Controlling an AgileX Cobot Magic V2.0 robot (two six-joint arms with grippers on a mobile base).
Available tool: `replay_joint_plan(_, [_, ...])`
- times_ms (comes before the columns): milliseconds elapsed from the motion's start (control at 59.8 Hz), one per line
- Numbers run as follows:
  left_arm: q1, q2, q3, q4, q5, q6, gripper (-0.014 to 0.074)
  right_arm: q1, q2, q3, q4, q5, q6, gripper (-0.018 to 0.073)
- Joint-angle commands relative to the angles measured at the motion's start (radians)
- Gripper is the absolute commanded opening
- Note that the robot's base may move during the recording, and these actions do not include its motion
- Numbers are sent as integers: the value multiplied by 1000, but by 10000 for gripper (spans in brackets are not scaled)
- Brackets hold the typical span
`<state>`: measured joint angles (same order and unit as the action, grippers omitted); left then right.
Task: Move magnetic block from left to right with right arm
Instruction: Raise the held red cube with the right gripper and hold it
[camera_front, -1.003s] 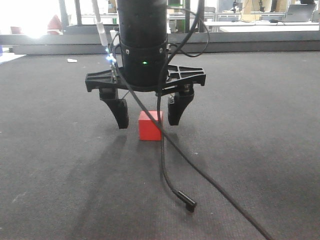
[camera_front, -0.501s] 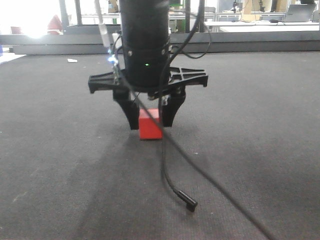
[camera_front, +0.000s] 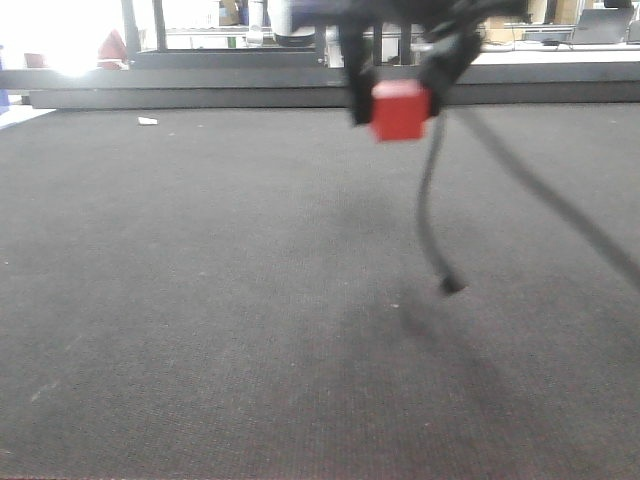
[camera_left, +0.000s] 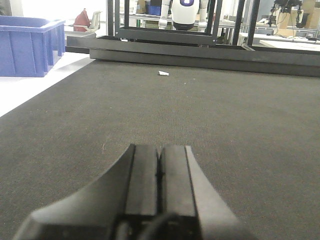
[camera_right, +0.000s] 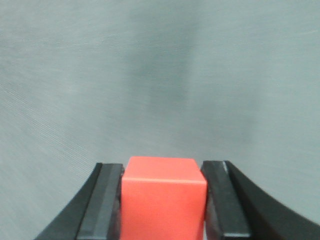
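Right claw (camera_right: 163, 172) clamped on the magnetic block (camera_right: 164, 200), one finger against each side face; block held in the air, well above the dark grey surface (camera_front: 250, 330). A loose black cable (camera_front: 432, 220) hangs beside it. Left claw (camera_left: 160, 172) with fingers together, high over the surface. Farther back: white scrap (camera_left: 163, 73) lying on the surface, blue bin (camera_left: 30, 45) past its left edge.

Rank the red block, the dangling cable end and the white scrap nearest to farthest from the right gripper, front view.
1. Red block: held in the right gripper.
2. Cable end: hanging below.
3. White scrap: far off, picture left, on the carpet.
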<state>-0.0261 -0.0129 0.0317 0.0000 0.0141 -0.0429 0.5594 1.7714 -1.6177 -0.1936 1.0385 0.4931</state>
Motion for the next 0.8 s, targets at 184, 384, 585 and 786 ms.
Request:
replay_joint_plan(184, [2,-15,10,0,-90,-4,-116,-156,-338,301,10,-198,-106,107])
replay_joint_plan(384, [2,-15,10,0,-90,-4,-116,-248,-558,564,12,-319,-150,107])
replay_joint_plan(585, [2,-15,10,0,-90,-4,-116,-297,-779,797,12,-402,-206,107])
replay_joint_plan(786, [2,-15,10,0,-90,-4,-116,-294,-1013,931,17,-444,-230,107])
